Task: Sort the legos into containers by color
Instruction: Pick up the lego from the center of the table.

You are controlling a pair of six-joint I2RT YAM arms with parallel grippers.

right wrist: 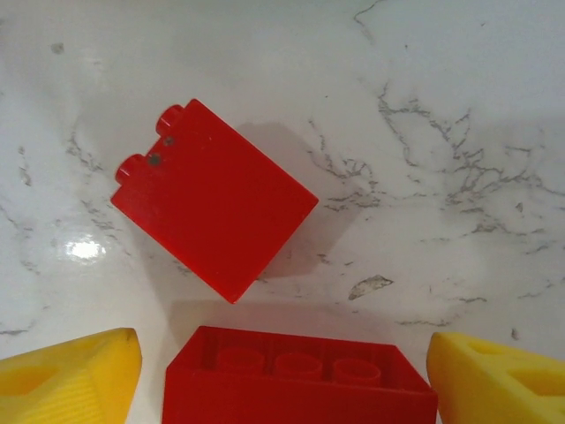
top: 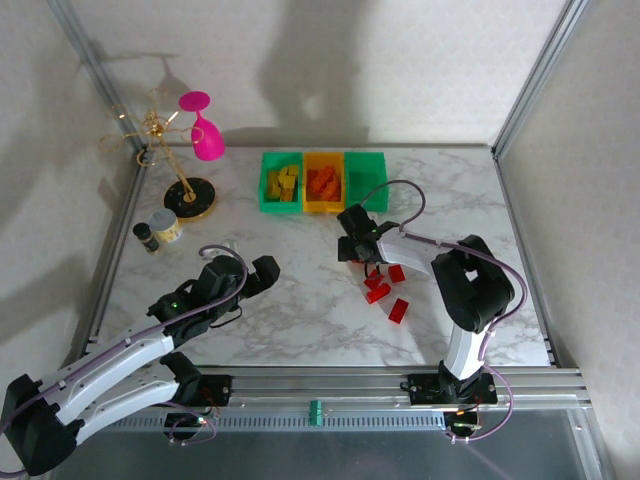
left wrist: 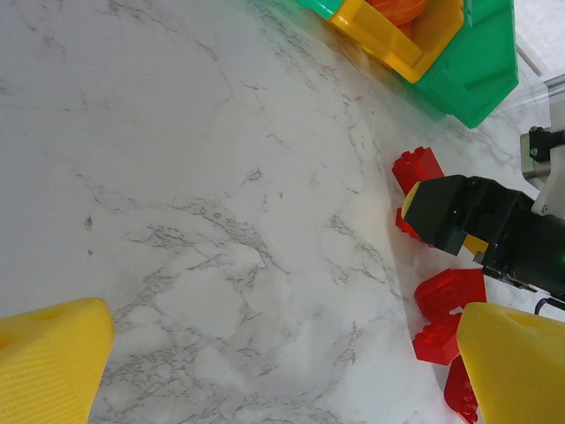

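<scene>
A: Red legos (top: 397, 272)?
B: Loose on the worktop (top: 300, 315), near the containers (top: 365, 178). One red brick (right wrist: 300, 375) lies between the right tool's (right wrist: 282, 380) spread jaws, ungripped.
A: Left tool (left wrist: 282, 362)?
B: Released, over bare marble.

Robot lab bench: marble-patterned tabletop (top: 300, 315), aluminium frame (top: 533, 80), white panel walls (top: 400, 60).

Three bins (top: 324, 154): two green, one yellow. About five red bricks (top: 398, 310) on the desk (top: 300, 300). One pink glass (top: 205, 135). Two small jars (top: 165, 227).
</scene>
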